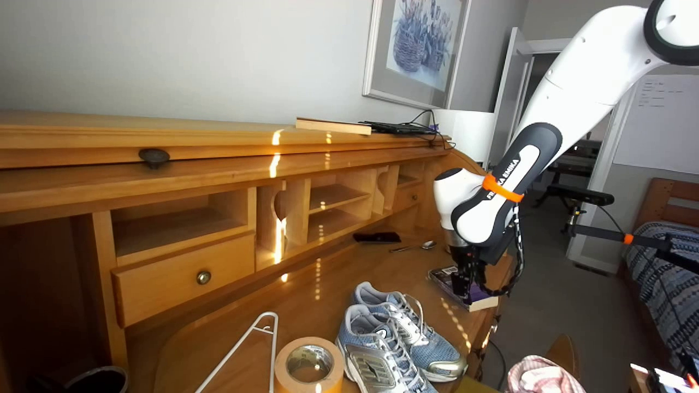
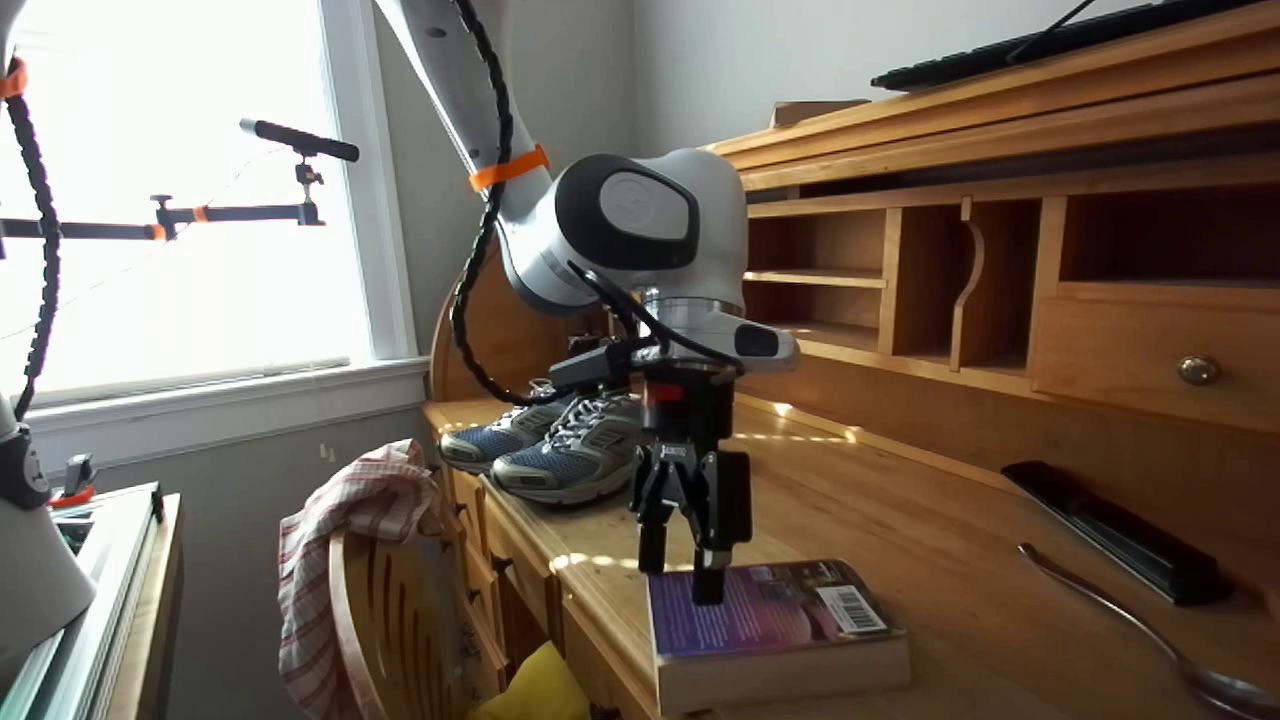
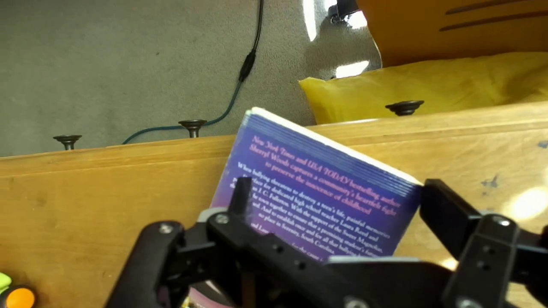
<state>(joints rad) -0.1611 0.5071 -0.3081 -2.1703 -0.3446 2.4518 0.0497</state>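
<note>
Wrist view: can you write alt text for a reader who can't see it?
The black hand is open above a purple book lying blurb side up at the edge of a wooden desk. Beyond that edge are a yellow cushion and, on the grey carpet, a cable.

Wrist view: the jaws are hiding the lower part of a purple book (image 3: 321,188). In an exterior view, the bottom edge is cropping a tape roll (image 1: 280,367) and the nearer shoe (image 1: 371,357); writing (image 1: 652,93) on a whiteboard (image 1: 666,134) is appearing too small to read.
</note>
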